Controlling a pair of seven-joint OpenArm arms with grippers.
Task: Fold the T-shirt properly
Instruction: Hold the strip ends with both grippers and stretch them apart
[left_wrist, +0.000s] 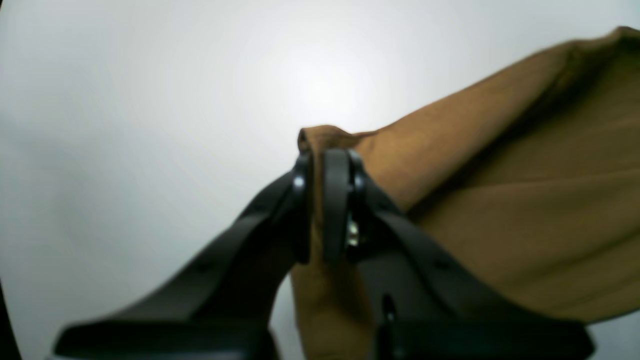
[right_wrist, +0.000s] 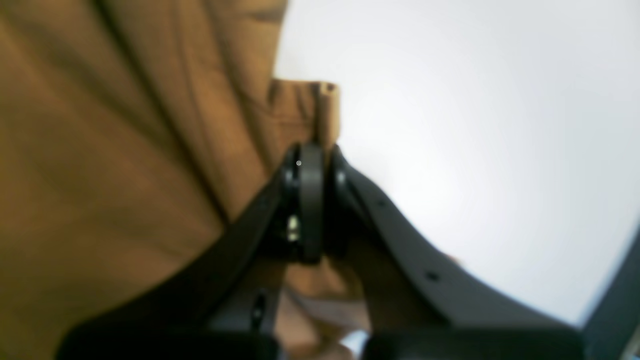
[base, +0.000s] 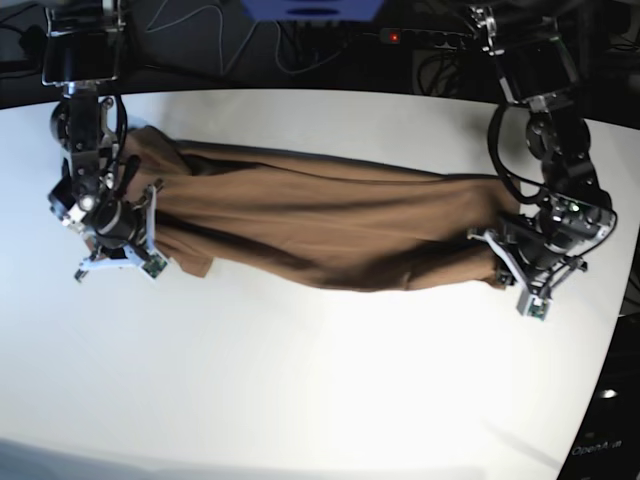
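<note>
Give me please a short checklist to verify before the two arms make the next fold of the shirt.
1. Left gripper shut on the tan-brown cotton T-shirt: ok.
2. Right gripper shut on the T-shirt: ok.
3. T-shirt stretched between both grippers: ok.
4. Cloth free of wrinkles: not ok, long creases run along it.
5. Bare white table in front for laying the fold: ok.
6. Which edges are held, hem or shoulders: cannot tell.

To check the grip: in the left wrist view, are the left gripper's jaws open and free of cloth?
No, the left gripper is shut on a bunched edge of the T-shirt.
</note>
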